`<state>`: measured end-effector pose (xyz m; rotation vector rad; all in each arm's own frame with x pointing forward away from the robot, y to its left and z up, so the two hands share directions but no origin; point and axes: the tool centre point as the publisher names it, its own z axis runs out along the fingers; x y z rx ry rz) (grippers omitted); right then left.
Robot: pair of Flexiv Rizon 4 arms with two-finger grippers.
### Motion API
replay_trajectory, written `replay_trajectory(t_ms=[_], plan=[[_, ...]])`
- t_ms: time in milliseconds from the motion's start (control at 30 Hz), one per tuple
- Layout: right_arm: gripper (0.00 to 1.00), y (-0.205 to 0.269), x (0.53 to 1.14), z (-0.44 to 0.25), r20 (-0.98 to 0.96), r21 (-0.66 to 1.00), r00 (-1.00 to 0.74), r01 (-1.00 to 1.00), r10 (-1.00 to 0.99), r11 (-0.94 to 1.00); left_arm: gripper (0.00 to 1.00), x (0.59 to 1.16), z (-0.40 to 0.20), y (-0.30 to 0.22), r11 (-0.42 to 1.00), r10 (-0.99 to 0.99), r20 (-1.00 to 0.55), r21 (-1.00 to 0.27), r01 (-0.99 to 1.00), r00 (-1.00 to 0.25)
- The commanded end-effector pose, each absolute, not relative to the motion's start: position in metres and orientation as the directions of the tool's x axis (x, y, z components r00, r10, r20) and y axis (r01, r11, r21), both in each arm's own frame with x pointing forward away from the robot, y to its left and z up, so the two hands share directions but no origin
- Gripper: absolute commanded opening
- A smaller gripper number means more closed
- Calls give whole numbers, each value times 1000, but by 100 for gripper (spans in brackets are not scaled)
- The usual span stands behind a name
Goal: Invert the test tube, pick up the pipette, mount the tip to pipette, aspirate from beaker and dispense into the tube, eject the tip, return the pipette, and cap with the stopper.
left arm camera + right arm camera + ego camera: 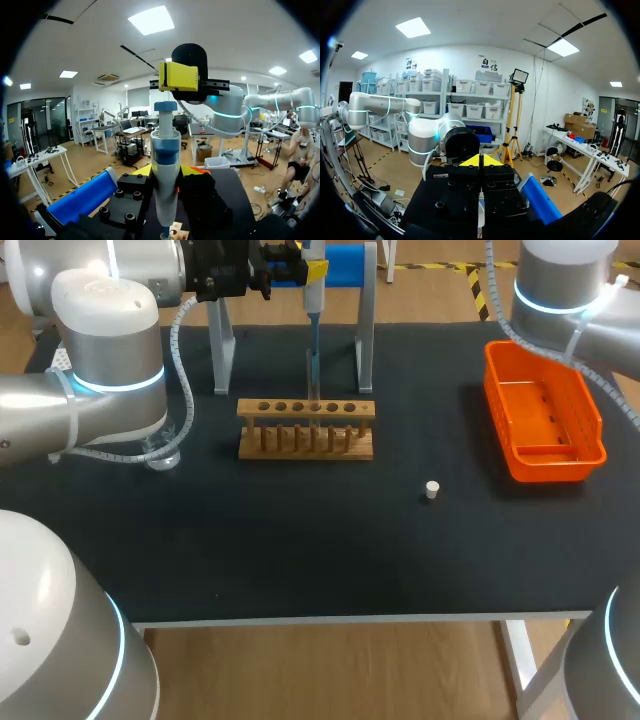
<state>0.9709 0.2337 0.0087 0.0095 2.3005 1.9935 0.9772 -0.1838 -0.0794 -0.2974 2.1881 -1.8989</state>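
One pipette (165,175) stands upright in my left gripper (165,171), which is clamped on its body from both sides. Its lower end runs straight down from the hand to the mouth of the test tube (312,390). The tube stands upright in the wooden rack (350,445) directly beneath the hand; I cannot tell whether the tip enters it. The metal pipette stand (366,330) rises just behind the rack, on either side of the hand. The beaker (165,456) sits below the hand toward my left arm, partly hidden by that arm. A white stopper (432,489) lies on the black table (300,550), well apart from the hand toward my right side. An orange basket (520,468) sits farther that way. My right gripper (480,161) has its yellow tips pressed together with nothing between them.
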Motion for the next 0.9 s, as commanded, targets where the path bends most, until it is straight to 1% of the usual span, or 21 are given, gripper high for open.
replay_trajectory(t_ms=[33, 900], plan=[[0, 239, 975, 7, -63, 988, -996, -55, 57, 145, 0, 978, -80, -185, 138, -301, -41, -990, -1, -953], [0, 245, 977, -7, -38, 990, -998, -31, 47, 135, 0, 978, -80, -185, 138, -301, -41, -990, -1, -953]])
